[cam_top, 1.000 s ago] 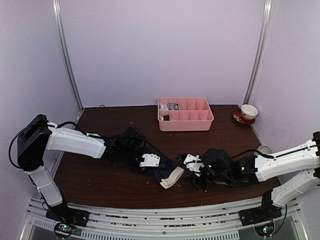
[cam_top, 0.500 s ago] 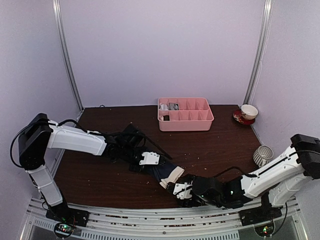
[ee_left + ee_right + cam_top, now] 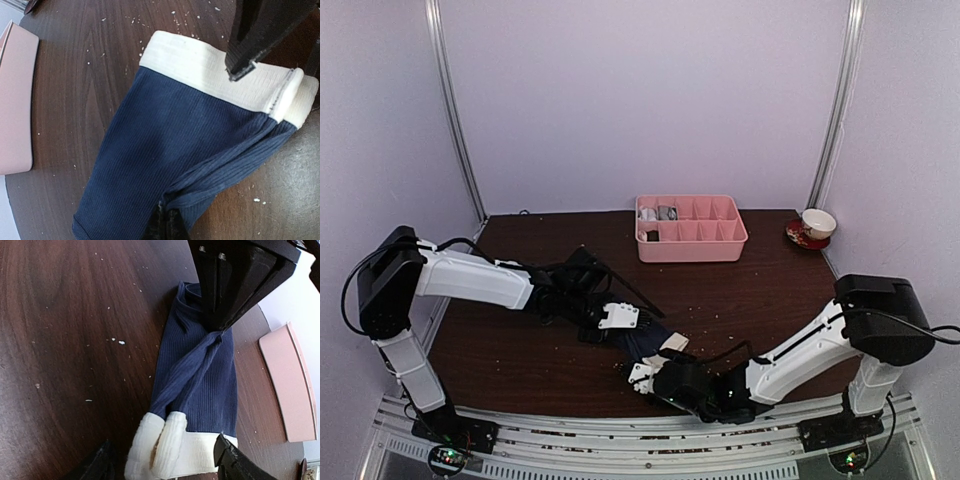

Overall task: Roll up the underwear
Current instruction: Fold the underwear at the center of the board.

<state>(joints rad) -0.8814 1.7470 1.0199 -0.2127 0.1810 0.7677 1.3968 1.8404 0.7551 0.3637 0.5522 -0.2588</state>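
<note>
Navy boxer briefs are laid flat on the tabletop, near the front edge and about midway between the two arm bases. The cloth is folded lengthwise into a narrow strip, with one side lapped over the middle.

The long axis is seen in the top view running from back-left to front-right. The cream-white waistband is pointed front-right, the leg hems back-left.

The left claw is pressed together and pinches the bunched navy cloth at the leg end, so that end is anchored. The right claw is spread, and nothing is held in it. Its fingertips are set either side of the waistband end, low over the tabletop. Contact with the cloth cannot be told.

The briefs are thus laid out from the right claw toward the left one. The right arm is nearer the waistband, so a roll is judged to start there and travel along the long axis toward the pinched hem.

The pink compartment tray is placed well apart at the back. Something grey is seen in one of its back-left compartments, too small to identify.
</note>
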